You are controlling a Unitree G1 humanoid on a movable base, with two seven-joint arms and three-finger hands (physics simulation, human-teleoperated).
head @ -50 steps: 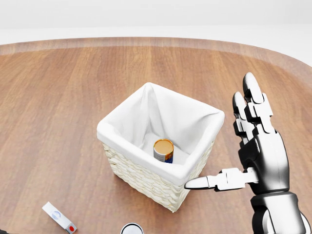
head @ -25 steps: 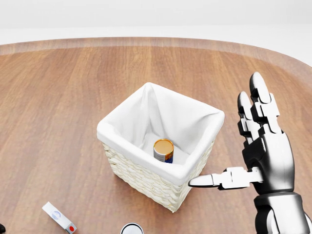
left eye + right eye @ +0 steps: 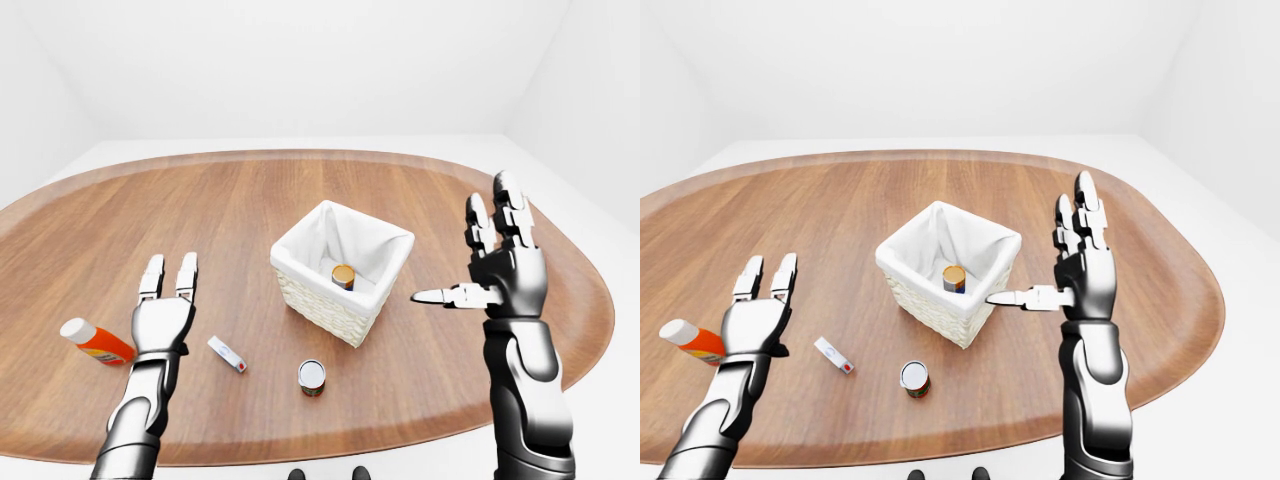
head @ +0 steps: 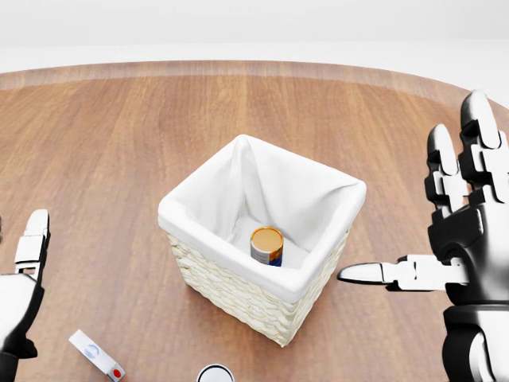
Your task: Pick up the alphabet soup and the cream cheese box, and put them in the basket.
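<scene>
The wicker basket (image 4: 238, 293) with a white liner stands mid-table. Inside it the alphabet soup can (image 4: 266, 245), orange-topped with a blue and white label, stands upright. The cream cheese box (image 3: 227, 354), a small flat white box with a red spot, lies on the table to the lower left of the basket. My right hand (image 4: 413, 199) is open and raised to the right of the basket, its thumb pointing at the rim, holding nothing. My left hand (image 3: 168, 275) is open, palm down, left of the cream cheese box and apart from it.
A second can (image 3: 312, 377) with a pale top stands below the basket near the table's near edge. An orange bottle (image 3: 95, 341) with a white cap lies left of my left hand. The oval wooden table (image 3: 250, 200) stretches wide around them.
My right hand has drifted right and slightly up, away from the basket. My left hand has come into the head view at the lower left. Basket and can have not moved.
</scene>
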